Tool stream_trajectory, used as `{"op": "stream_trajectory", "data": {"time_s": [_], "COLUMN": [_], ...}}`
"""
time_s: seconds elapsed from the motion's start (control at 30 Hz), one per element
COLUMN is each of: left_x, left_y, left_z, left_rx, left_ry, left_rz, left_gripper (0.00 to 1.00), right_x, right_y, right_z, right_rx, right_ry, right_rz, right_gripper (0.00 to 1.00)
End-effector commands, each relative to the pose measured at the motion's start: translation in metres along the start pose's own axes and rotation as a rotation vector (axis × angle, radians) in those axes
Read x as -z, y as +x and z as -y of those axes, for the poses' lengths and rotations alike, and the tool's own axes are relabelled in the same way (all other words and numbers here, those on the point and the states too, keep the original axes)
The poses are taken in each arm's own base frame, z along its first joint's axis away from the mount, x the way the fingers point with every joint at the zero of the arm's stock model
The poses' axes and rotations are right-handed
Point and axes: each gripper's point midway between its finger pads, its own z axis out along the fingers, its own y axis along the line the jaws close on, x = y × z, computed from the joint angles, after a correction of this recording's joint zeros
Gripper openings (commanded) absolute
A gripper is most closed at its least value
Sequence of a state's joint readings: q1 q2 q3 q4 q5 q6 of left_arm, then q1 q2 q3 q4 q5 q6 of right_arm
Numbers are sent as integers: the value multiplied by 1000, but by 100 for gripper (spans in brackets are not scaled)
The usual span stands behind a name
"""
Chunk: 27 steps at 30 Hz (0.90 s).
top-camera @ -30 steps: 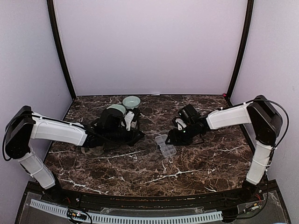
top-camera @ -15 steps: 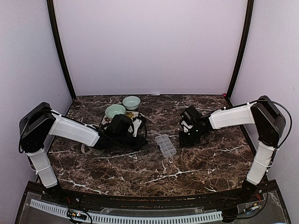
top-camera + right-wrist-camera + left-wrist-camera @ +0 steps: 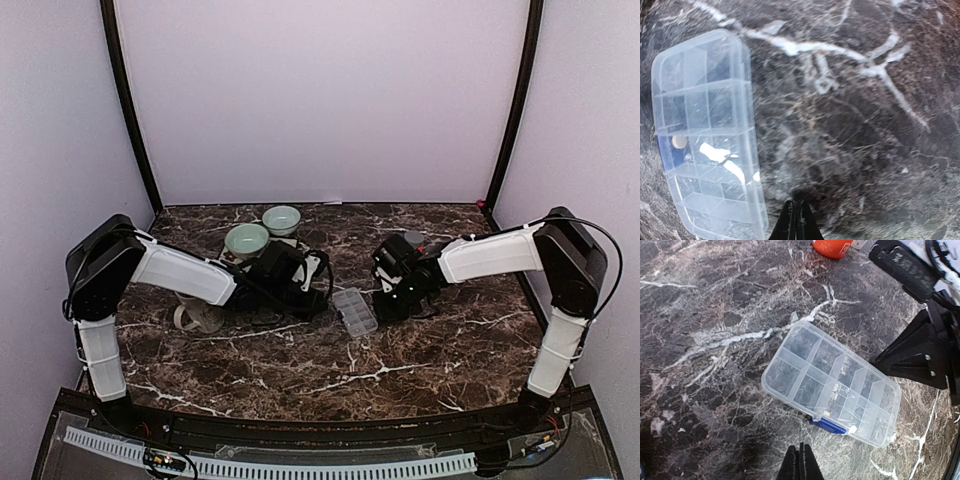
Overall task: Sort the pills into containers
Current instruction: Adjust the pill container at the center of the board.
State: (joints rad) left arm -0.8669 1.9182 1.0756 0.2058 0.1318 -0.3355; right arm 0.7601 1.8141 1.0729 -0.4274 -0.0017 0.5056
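Note:
The containers are the cells of a clear organiser box [image 3: 354,311] lying flat on the marble between the two arms. The left wrist view shows its divider grid [image 3: 832,382] and a blue latch [image 3: 827,424] on the near side. My left gripper [image 3: 800,461] is shut with nothing in it, a short way from the latch side. My right gripper [image 3: 796,221] is also shut and holds nothing, over bare marble just right of the organiser box [image 3: 705,130]. A small tan speck [image 3: 679,142] sits in one cell; I cannot tell if it is a pill. No other pills show.
Two pale green bowls [image 3: 246,240] [image 3: 282,218] stand at the back left behind my left arm. A cream mug [image 3: 195,318] sits under that arm. An orange object [image 3: 832,245] shows at the top edge of the left wrist view. The right arm's black body [image 3: 925,345] is close beyond the organiser.
My right gripper has gone from open to shut. My left arm has reached rightward, bringing its shut gripper close to the organiser. The organiser has not moved.

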Motion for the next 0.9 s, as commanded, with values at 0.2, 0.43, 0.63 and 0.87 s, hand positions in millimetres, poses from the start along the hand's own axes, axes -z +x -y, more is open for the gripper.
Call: {"op": "stream_trajectory", "data": {"time_s": [0.2,0.43,0.63,0.87], "left_x": [-20,-26,-25,-26], "left_y": [7,-1,-2,-3], "left_z": [3,5,7,9], "left_rx": [-19,-29,-29,-35], "left_ry": [-25,-23,-20,-21], "left_rz": [-97,-94,-94,-91], "left_gripper": [0,0,0,0], "right_x": [0,2,3,6], "right_y": [20,25,24,23], "right_z": [-16,-22,-25,-30], "right_rx": [29,33,34,43], "right_ry": [3,-5,-12,-23], "right_rz": [-52,-53,-45,-39], "right_gripper": [1,1,1,1]}}
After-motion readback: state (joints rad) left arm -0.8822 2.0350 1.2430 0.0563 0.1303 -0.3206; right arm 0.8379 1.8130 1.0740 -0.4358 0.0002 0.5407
